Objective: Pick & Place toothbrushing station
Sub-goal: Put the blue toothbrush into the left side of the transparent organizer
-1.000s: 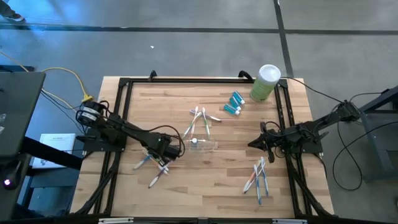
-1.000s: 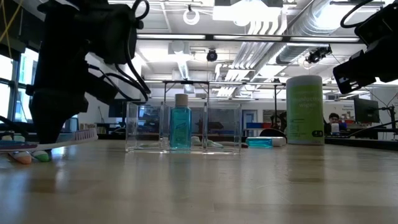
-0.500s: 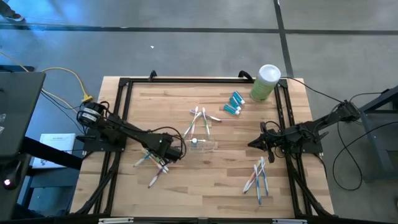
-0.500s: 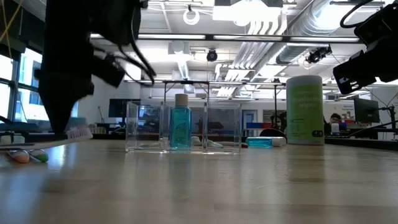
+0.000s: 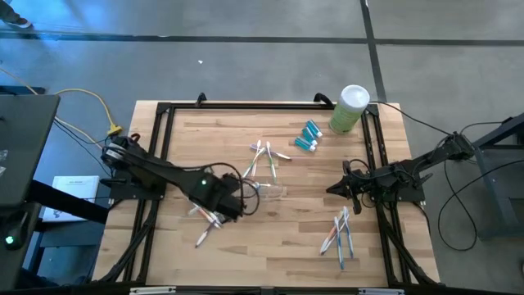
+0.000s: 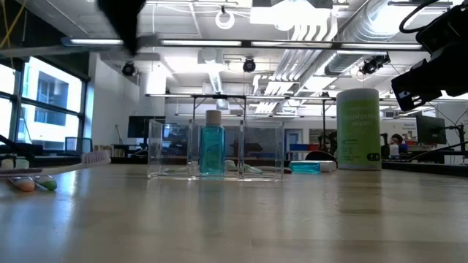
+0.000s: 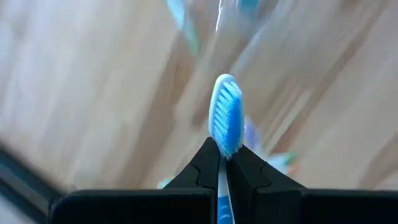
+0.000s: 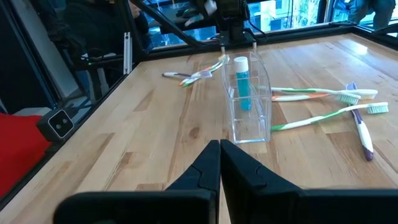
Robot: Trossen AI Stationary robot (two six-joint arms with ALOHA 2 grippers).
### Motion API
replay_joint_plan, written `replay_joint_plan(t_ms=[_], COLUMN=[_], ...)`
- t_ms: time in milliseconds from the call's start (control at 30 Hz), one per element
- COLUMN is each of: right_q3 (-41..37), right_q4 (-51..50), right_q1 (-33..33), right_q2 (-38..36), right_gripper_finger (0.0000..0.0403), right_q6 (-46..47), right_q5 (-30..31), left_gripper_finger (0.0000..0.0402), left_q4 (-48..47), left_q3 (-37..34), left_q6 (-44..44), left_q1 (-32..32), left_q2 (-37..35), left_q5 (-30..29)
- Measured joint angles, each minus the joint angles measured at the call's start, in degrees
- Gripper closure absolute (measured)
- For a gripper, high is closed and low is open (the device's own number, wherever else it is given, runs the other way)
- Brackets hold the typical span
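The clear see-through holder [image 5: 268,190] stands mid-table with a blue white-capped tube [image 6: 212,148] upright inside it. My left gripper [image 5: 237,199] hovers just left of it, high above the table, shut on a blue-bristled toothbrush [image 7: 225,112]. Other toothbrushes lie flat on the wood at the near left [image 5: 205,223], behind the holder [image 5: 264,154] and at the near right [image 5: 340,233]. More blue tubes [image 5: 309,138] lie at the far right. My right gripper [image 5: 334,188] waits shut at the right side, touching nothing. My left gripper pinches the toothbrush between its two fingers just below the head [image 7: 224,144]; the bristled head sticks out past the fingertips. The fingers slant steeply down from above. The brush is lifted clear of the table; its handle is hidden behind the gripper.
A tall pale-green canister [image 5: 350,108] with a white lid stands at the far right corner. A black frame [image 5: 164,111] runs around the wooden top. Bare wood lies along the near edge in the middle.
My left gripper has risen well above the table and drifted toward the clear holder, tipping more steeply downward. The toothbrush it holds has come up off the near-left pile and is lifted clear. My right arm has kept still.
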Motion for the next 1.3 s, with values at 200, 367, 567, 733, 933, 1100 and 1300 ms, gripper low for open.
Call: replay_joint_plan(t_ms=[200, 367, 567, 733, 933, 1100, 1300], right_q3=[-0.02, -0.01, -0.02, 0.00, -0.02, -0.02, -0.02], right_q4=[0.55, 0.59, 1.96, 2.98, 3.06, 2.85, 2.86], right_q1=[0.00, 0.00, -0.01, -0.02, -0.02, -0.02, -0.02], right_q2=[0.00, -0.01, -0.02, -0.02, -0.02, -0.02, -0.02], right_gripper_finger=[0.0400, 0.0400, 0.0400, 0.0400, 0.0400, 0.0400, 0.0400], right_q6=[0.14, 0.12, 0.10, 0.08, 0.18, 0.29, 0.12], right_q5=[0.15, 0.15, 3.12, 7.10, 7.26, 7.02, 7.47], left_gripper_finger=[0.0398, 0.0398, 0.0398, 0.0398, 0.0398, 0.0398, 0.0398], left_q4=[12.63, 20.58, 31.63, 40.00, 49.72, 56.79, 81.16], left_q3=[2.21, 0.87, -0.95, -6.36, -12.75, -22.41, -35.41], left_q6=[8.45, 14.81, 13.82, 19.77, 23.80, 23.37, 34.04], left_q1=[-3.15, -4.38, -3.68, -0.24, 3.10, 3.98, 3.16], left_q2=[0.09, 0.50, 0.48, 0.07, -3.24, -10.02, -18.01], left_q5=[-25.73, -36.47, -43.45, -38.82, -28.95, -28.01, -21.44])
